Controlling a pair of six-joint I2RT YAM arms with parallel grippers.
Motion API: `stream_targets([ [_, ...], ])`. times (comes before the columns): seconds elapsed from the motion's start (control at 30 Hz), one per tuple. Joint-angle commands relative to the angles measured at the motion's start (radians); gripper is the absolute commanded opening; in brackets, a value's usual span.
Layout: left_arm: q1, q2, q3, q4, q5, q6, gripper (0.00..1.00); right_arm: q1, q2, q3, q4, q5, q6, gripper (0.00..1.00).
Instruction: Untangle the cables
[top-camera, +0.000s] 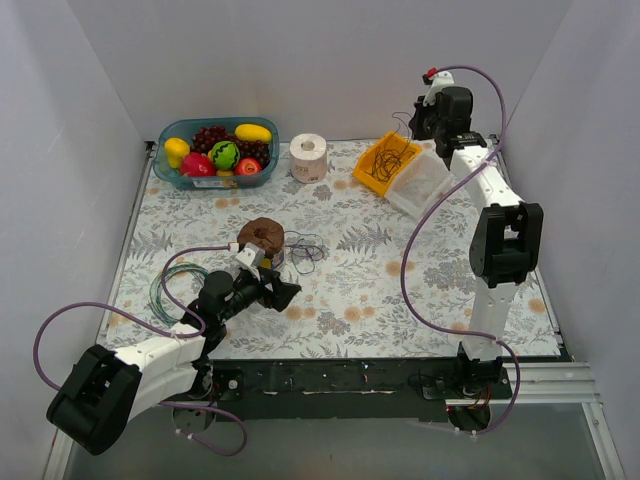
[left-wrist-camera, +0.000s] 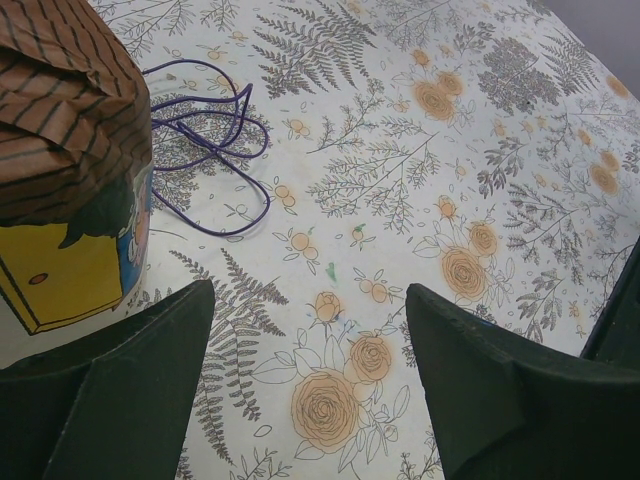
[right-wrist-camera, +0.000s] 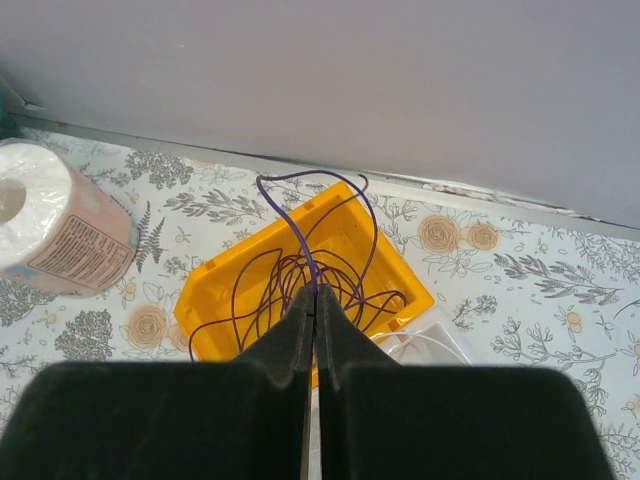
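Observation:
A loose tangle of thin dark purple cables (top-camera: 303, 250) lies on the flowered table beside a brown roll (top-camera: 262, 236). In the left wrist view these cables (left-wrist-camera: 210, 120) lie at the upper left, well ahead of the fingers. My left gripper (top-camera: 285, 293) is open and empty (left-wrist-camera: 310, 292), low over bare table, short of the tangle. More purple cable loops (right-wrist-camera: 300, 270) lie in a yellow bin (right-wrist-camera: 215, 285). My right gripper (right-wrist-camera: 315, 288) is shut on one purple strand that rises in an arc from this bin. In the top view it (top-camera: 412, 128) hangs over the bin (top-camera: 372, 172) at the back right.
A toilet roll (top-camera: 308, 157) and a blue fruit basket (top-camera: 168, 172) stand at the back. A white bin (top-camera: 420, 183) adjoins the yellow one. A flat green coil (top-camera: 165, 290) lies at the left. The brown paper-wrapped can (left-wrist-camera: 70, 100) sits close to my left finger.

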Motion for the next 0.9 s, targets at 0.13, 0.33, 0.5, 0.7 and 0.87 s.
stream_targets([
  [0.13,0.005,-0.021,-0.009,0.020,0.007,0.005,0.77,0.004,0.109,0.040,-0.051,0.014,0.027,0.01],
  [0.33,0.005,-0.021,-0.009,0.019,0.008,0.005,0.77,0.011,0.201,0.125,-0.120,-0.046,0.057,0.01],
  [0.5,0.007,-0.018,-0.012,0.023,0.010,0.004,0.77,0.010,0.200,0.120,-0.091,-0.065,0.068,0.01],
  [0.7,0.009,-0.018,-0.010,0.019,0.008,0.005,0.77,0.011,0.206,0.174,-0.137,-0.112,0.051,0.46],
  [0.87,0.010,-0.016,-0.009,0.022,0.008,0.005,0.77,0.011,0.114,0.155,-0.132,-0.146,0.016,0.90],
])
